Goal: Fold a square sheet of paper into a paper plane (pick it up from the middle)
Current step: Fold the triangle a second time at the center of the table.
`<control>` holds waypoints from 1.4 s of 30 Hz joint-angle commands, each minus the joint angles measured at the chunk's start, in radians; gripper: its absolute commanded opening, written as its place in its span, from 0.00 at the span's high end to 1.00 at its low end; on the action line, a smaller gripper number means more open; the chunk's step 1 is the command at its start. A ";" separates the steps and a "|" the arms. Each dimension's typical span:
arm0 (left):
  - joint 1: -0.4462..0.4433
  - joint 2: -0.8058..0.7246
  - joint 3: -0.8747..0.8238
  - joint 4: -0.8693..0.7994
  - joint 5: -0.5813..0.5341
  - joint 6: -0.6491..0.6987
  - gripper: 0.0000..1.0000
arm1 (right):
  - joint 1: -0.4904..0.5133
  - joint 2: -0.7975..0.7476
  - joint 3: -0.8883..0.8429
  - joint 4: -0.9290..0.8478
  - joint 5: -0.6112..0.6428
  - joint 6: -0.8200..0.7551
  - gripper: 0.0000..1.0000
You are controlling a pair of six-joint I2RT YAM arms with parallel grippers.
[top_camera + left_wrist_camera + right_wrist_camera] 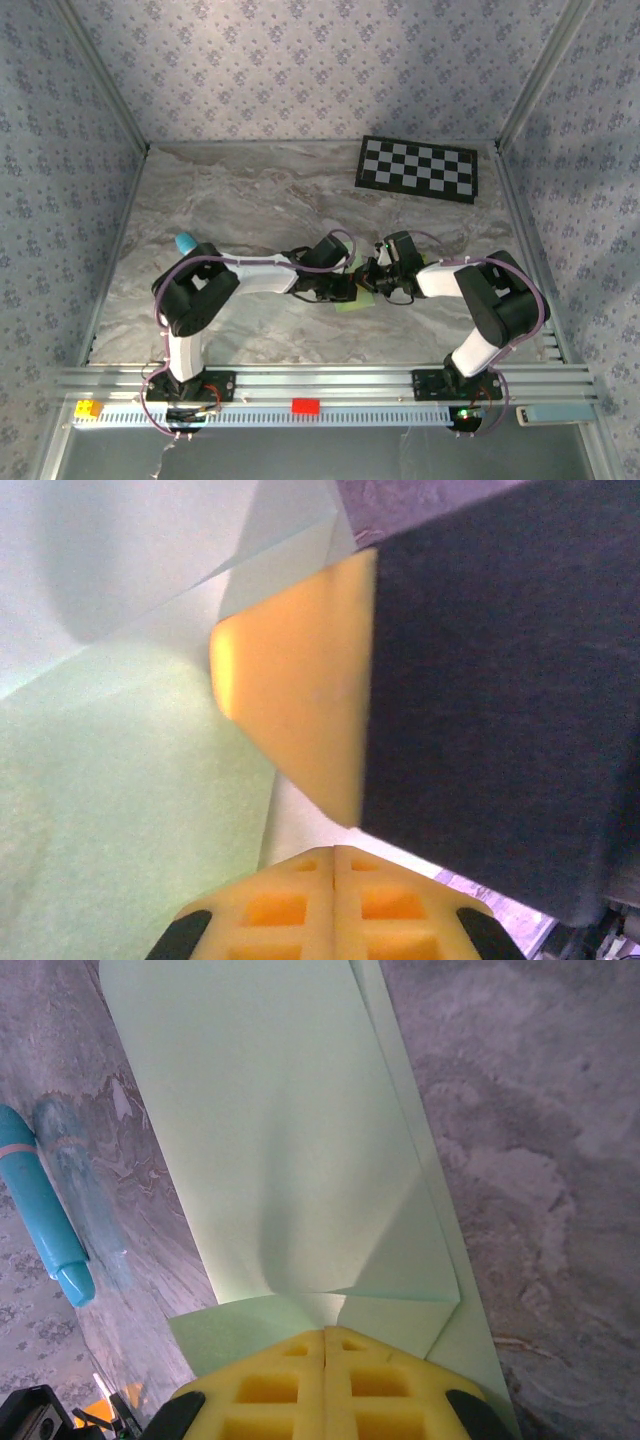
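The pale mint-green square sheet of paper lies partly folded at the table's middle, mostly hidden under both grippers. My left gripper and right gripper meet tip to tip over it. In the right wrist view the paper spreads ahead, its folded flaps and creases running into my shut right gripper, which pinches it. In the left wrist view the paper covers the left side and my left gripper is shut with its tip at the paper's edge. A yellow finger of the right gripper sits just ahead.
A cyan-blue stick lies on the marble left of the arms, also visible as the stick in the right wrist view. The black-and-white checkerboard lies at the back right. Patterned walls enclose the table. Small yellow and red blocks sit on the front rail.
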 commanded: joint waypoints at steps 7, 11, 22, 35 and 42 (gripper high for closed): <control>-0.007 -0.010 -0.088 0.068 -0.012 -0.032 1.00 | -0.010 0.035 -0.043 -0.105 0.076 -0.026 0.98; -0.011 -0.018 -0.116 0.110 0.001 -0.056 1.00 | -0.012 0.038 -0.045 -0.110 0.079 -0.028 0.98; -0.028 -0.081 -0.216 0.170 0.011 -0.112 0.98 | -0.018 0.050 -0.044 -0.117 0.084 -0.038 0.98; -0.046 -0.114 -0.257 0.155 0.006 -0.126 0.97 | -0.018 0.055 -0.039 -0.118 0.081 -0.040 0.98; -0.046 -0.138 -0.224 0.145 0.001 -0.094 0.96 | -0.019 0.055 -0.038 -0.115 0.077 -0.039 0.98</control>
